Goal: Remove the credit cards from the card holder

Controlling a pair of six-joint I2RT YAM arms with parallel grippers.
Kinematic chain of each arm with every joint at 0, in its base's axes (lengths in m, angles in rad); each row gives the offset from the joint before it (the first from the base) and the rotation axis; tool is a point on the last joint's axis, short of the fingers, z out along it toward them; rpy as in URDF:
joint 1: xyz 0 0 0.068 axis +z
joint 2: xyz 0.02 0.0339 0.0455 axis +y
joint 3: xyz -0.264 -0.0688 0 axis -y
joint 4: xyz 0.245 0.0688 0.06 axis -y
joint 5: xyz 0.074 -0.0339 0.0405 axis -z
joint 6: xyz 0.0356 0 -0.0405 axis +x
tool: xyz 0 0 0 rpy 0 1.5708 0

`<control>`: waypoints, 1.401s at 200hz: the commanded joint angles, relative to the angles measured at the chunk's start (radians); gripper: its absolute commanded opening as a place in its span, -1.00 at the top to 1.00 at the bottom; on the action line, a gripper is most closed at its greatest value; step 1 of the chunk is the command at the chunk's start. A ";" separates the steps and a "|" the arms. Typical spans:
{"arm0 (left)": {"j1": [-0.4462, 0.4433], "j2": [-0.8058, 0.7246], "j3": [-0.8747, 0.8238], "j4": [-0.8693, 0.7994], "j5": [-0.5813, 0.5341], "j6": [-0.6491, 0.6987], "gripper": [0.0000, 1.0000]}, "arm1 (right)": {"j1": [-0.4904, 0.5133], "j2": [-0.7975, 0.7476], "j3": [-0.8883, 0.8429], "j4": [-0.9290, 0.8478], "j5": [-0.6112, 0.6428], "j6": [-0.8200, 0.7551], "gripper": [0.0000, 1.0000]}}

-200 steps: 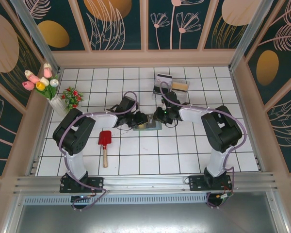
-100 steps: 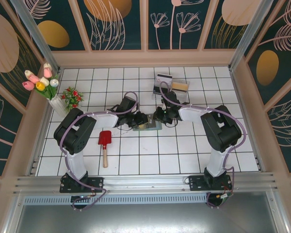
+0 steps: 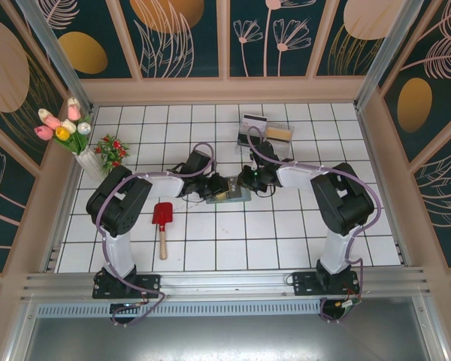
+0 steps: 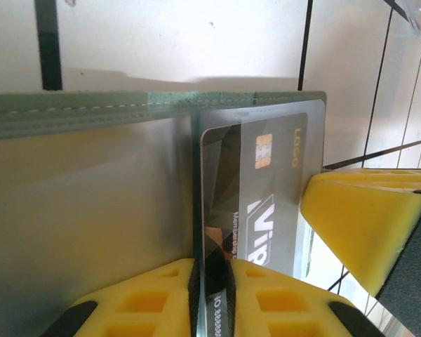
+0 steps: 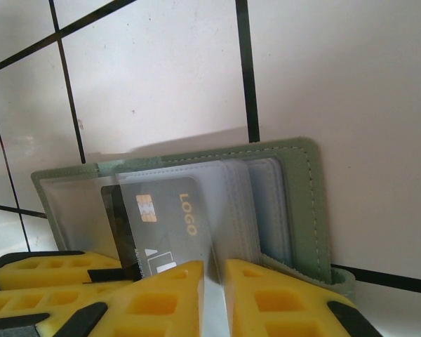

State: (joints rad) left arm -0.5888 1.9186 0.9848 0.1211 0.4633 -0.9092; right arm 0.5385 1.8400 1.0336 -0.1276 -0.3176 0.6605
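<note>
The grey-green card holder lies open on the white tiles between my two grippers. In the left wrist view a dark credit card with a chip and white letters sits in a clear sleeve below the holder's green edge. My left gripper is closing on that card's near edge. A yellow fingertip of the right gripper stands just right of it. In the right wrist view my right gripper is shut on a clear sleeve of the card holder, beside the dark card.
A red toy shovel lies left of centre. A vase of tulips and a small red-flowered plant stand at the back left. Clear plastic boxes sit at the back, behind the right gripper.
The left gripper's jaws are closing on the dark card. Both arms have barely shifted.
</note>
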 commanded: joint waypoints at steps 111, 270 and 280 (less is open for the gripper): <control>0.068 -0.089 -0.137 0.085 0.040 0.065 0.99 | -0.009 0.045 -0.007 -0.061 0.041 -0.010 0.63; 0.130 -0.346 -0.243 0.049 0.092 0.148 1.00 | -0.070 -0.261 -0.162 0.315 -0.218 0.003 0.22; 0.129 -0.363 -0.234 0.055 0.101 0.139 1.00 | -0.075 -0.264 -0.180 0.358 -0.253 0.014 0.13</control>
State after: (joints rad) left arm -0.4644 1.6123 0.7353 0.1940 0.5415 -0.7895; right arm 0.4770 1.5959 0.9020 0.0971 -0.4648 0.6571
